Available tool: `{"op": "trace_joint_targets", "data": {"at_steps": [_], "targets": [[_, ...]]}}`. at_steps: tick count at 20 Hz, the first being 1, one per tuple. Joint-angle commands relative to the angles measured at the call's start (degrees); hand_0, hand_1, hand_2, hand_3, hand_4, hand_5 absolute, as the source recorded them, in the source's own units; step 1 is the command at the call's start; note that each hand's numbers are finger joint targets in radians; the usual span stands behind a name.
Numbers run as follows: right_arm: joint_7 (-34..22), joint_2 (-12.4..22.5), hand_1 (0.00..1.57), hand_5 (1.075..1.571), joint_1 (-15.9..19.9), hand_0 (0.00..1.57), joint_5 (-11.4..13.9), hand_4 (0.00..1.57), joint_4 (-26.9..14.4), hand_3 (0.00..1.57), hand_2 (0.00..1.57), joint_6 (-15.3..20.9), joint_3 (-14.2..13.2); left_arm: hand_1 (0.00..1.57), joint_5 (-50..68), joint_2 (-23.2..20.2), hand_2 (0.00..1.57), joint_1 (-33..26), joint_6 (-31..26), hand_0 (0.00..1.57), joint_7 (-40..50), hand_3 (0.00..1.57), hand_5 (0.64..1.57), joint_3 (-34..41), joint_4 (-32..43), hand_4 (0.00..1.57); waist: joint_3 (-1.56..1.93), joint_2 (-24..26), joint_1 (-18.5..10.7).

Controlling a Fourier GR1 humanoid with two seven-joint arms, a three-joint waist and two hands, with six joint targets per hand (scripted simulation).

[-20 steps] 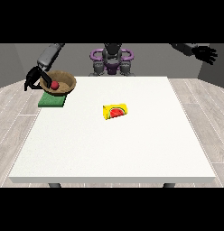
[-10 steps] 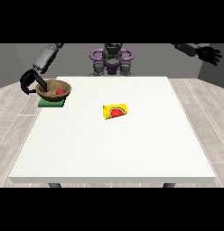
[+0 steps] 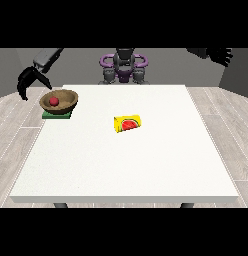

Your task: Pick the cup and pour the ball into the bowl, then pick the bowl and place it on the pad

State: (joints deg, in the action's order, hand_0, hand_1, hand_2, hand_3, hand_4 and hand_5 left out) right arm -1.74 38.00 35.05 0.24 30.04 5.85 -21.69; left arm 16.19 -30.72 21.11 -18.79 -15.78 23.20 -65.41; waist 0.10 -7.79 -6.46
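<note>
A brown bowl [image 3: 59,101] rests on a green pad [image 3: 56,115] at the table's far left, with a red ball [image 3: 54,101] inside it. A yellow cup [image 3: 128,123] with a red watermelon picture lies on its side near the middle of the table. The hand at the view's left [image 3: 29,82] hangs up and to the left of the bowl, apart from it, fingers spread downward and holding nothing. The hand at the view's right [image 3: 221,54] is raised high beyond the table's far right corner, fingers spread, holding nothing.
The white table [image 3: 126,165] stretches wide toward the camera. The robot's torso [image 3: 124,67] stands behind the far edge. Grey wooden floor surrounds the table.
The hand at the view's left has let go of the bowl and drawn away up and to the left. The bowl now sits on the pad. The other hand moved a little up and to the left.
</note>
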Motion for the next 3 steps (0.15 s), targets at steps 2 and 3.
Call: {"op": "trace_joint_targets", "data": {"at_steps": [2, 3], "targets": [[-5.49, -1.21, 0.0, 1.383, 3.75, 0.0, -0.66, 0.42, 2.85, 0.0, 0.0, -5.96, 2.41, 0.0, -2.77, 4.99, 0.0, -1.32, 4.21, 0.0, 6.92, 0.0, 1.559, -5.03, -0.82, 0.9, -0.12, 11.5, 2.3], [-5.14, -4.15, 0.0, 1.434, 3.12, 0.0, -0.02, 0.48, 4.88, 0.0, 0.0, -6.23, 4.29, 0.0, -3.68, 5.11, 0.0, -3.48, 4.37, 0.0, 7.25, 0.0, 1.559, -5.18, 1.02, 0.9, -0.21, 16.26, 4.17]]}}
